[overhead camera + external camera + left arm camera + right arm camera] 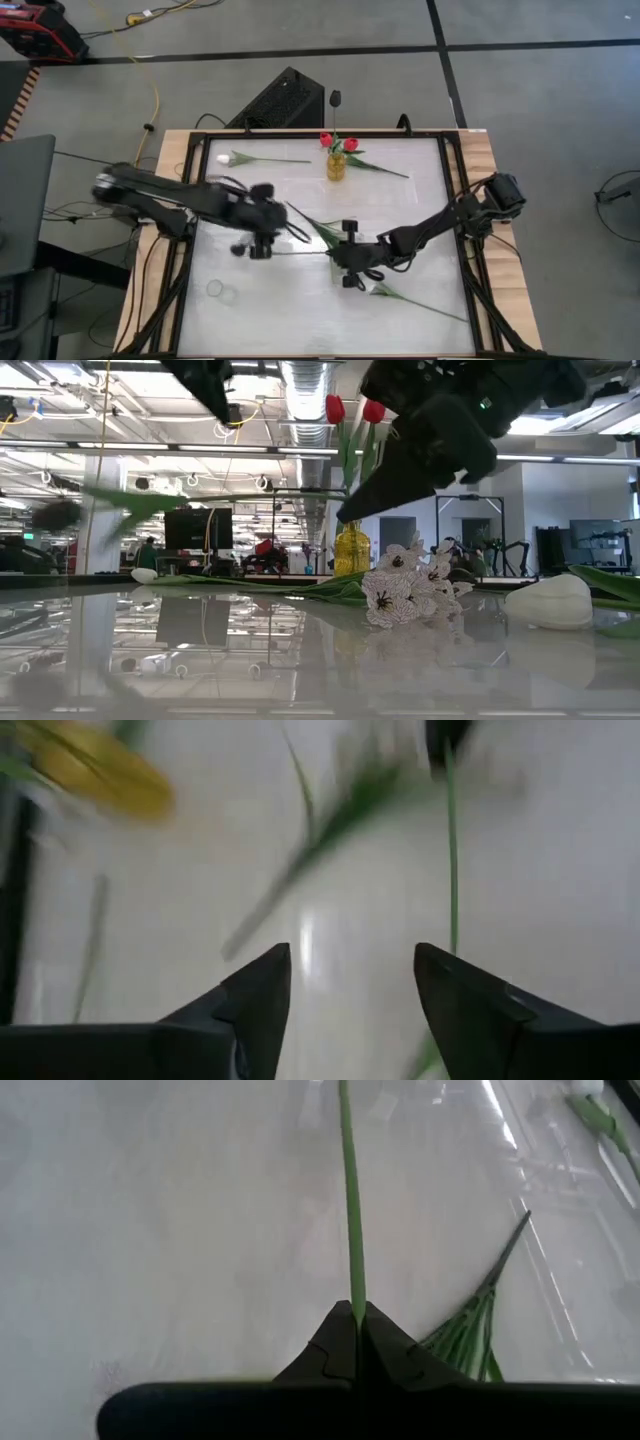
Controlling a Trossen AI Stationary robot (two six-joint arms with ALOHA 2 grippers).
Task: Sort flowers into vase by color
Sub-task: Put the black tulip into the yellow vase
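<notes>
The yellow vase (336, 166) (351, 550) stands near the table's far edge with two red tulips (327, 140) (335, 408) in it. My right gripper (343, 256) (352, 1320) is shut on a long green flower stem (305, 252). Its dark bud (55, 515) shows blurred in the low view. My left gripper (262, 246) (352, 970) is open at the stem's bud end, and the stem (452, 850) runs past one finger. A white tulip (226, 158) lies by the far left corner. The white blossom spray (376, 290) (405, 588) lies on the table near the right gripper. My right gripper pinches the green stem (352, 1302) between its two fingertips, near the end away from the bud. The stem runs straight on from the fingers toward the table's left. It is lifted clear of the table and lies about level (240, 498).
A green-stemmed flower (381, 166) lies right of the vase. A white bud (552, 600) lies near the low camera. A small clear ring (222, 292) sits near the left front corner. A dark frame (452, 200) borders the white table. A black box (283, 100) stands beyond the far edge.
</notes>
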